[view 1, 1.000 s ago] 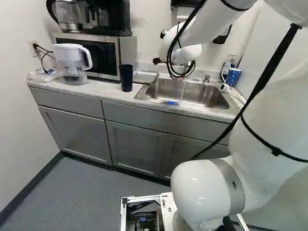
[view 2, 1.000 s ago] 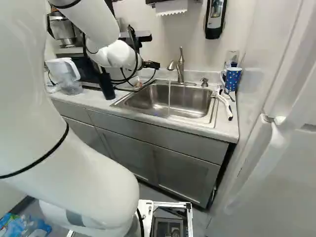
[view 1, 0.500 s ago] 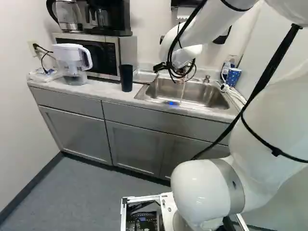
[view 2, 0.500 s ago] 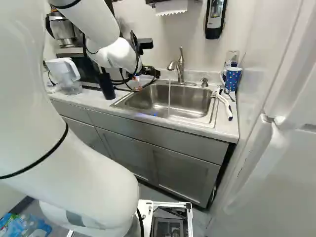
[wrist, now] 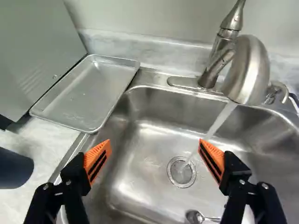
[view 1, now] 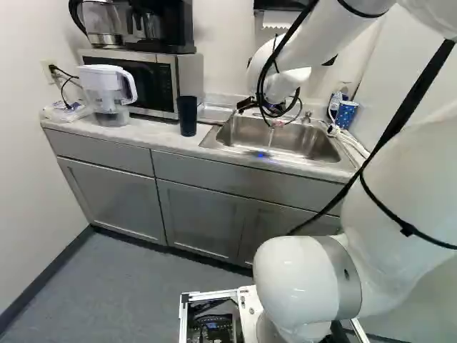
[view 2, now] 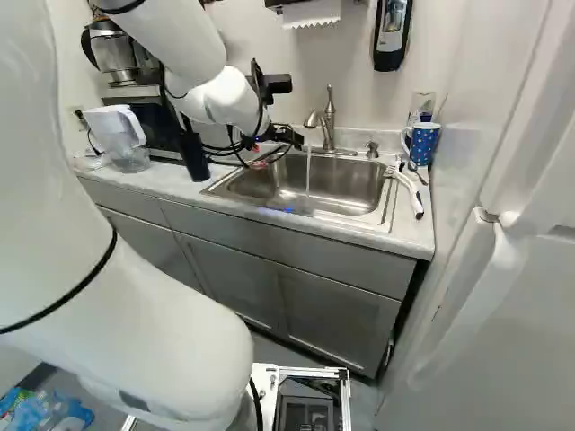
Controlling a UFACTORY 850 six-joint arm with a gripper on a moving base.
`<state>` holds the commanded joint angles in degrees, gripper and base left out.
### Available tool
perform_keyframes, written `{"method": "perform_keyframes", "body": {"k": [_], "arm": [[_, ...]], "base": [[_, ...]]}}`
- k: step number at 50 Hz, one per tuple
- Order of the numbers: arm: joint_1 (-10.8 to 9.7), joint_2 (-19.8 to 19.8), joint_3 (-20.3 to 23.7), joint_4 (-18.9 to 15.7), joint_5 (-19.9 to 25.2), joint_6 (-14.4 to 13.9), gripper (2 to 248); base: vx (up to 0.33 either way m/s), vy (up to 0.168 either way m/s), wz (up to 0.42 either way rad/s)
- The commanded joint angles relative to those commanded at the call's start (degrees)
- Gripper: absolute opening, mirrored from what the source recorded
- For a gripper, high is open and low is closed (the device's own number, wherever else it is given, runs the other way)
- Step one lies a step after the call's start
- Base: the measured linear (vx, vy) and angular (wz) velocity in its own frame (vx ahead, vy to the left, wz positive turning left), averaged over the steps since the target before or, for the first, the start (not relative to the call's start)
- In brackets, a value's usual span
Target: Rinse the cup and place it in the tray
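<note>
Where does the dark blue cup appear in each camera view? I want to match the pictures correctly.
Left base view: the cup is left of the middle, between the pitcher and the sink.
Right base view: in the left part, on the counter beside the sink.
Wrist view: only partly shown, on the counter near the tray, off to one side of the gripper.
Shared landmark: the sink.

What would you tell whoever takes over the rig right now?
Gripper: open, empty, over the sink.
Dark cup: upright on the counter, outside the tray.
Tray: on the counter beside the sink, empty.
Done: the tap is running; whether the cup has been rinsed, I can't tell.
Left: likely grip the cup, rinse it, set it in the tray.
</note>
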<state>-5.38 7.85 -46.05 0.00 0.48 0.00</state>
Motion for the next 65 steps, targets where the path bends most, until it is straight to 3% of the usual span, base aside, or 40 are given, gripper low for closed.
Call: {"method": "perform_keyframes", "body": {"k": [32, 65], "arm": [[-6.4, 1.8, 1.7, 0.0, 0.0, 0.0, 247], [-6.4, 1.8, 1.7, 0.0, 0.0, 0.0, 247]], "base": [[0.000, 0.000, 0.000], [0.000, 0.000, 0.000]]}}
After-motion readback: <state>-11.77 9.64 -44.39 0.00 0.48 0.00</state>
